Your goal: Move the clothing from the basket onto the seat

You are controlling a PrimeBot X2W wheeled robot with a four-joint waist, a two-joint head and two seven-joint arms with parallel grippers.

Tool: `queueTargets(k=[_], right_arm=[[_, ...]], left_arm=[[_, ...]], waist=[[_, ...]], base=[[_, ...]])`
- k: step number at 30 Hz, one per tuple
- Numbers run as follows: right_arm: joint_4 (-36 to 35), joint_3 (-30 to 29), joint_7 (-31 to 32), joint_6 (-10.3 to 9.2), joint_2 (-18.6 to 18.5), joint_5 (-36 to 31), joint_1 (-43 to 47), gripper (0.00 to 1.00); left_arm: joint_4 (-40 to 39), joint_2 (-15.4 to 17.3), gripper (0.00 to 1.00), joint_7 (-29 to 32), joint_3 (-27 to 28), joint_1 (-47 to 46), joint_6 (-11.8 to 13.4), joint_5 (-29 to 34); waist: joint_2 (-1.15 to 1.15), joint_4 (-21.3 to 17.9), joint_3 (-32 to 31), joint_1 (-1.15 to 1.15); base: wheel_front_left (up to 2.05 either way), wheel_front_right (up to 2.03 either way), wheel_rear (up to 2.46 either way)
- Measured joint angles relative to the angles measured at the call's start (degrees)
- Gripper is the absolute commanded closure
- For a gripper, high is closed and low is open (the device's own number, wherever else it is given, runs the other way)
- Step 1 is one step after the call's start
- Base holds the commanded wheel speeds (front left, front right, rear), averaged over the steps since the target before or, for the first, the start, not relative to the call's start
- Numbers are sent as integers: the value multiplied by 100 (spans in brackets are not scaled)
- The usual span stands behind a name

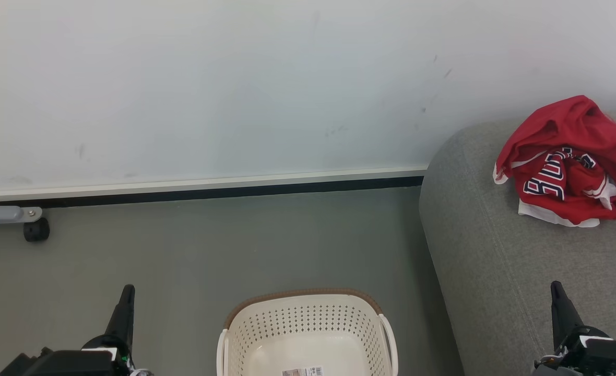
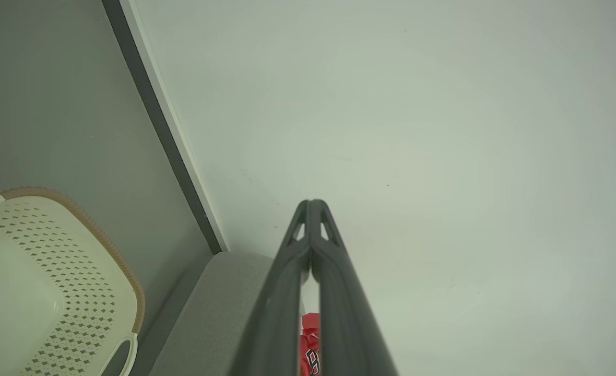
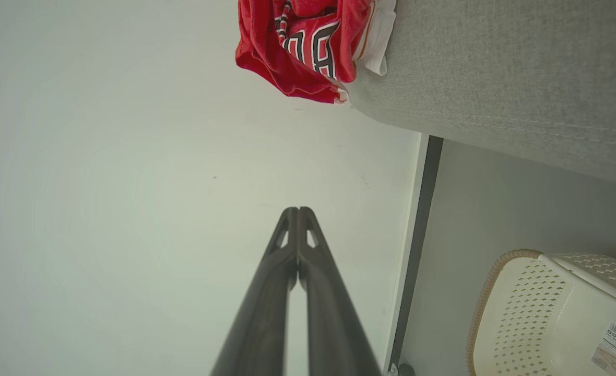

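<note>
1. Clothing (image 1: 569, 162): a crumpled red heap on the seat (image 1: 496, 282), close to the wall (image 1: 235, 78). It has no clear long axis. The lettering faces up and the white lining faces the near edge.
2. Basket (image 1: 308, 334): on the floor (image 1: 209, 250) beside the seat, mouth upward.
3. Left jaws, right jaws: each pair pressed together, gripping nothing, tips toward the wall.

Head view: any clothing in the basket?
No, the basket visibly holds just a sticker; the red clothing lies on the grey seat.
</note>
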Motion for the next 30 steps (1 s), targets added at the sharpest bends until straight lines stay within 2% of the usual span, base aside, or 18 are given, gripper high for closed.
queueTargets(k=[30], right_arm=[[0, 1, -1, 14, 0, 0, 0, 100]], left_arm=[[3, 0, 100, 0, 0, 0, 0, -1]], waist=[[0, 0, 0, 0]], base=[[0, 0, 0]])
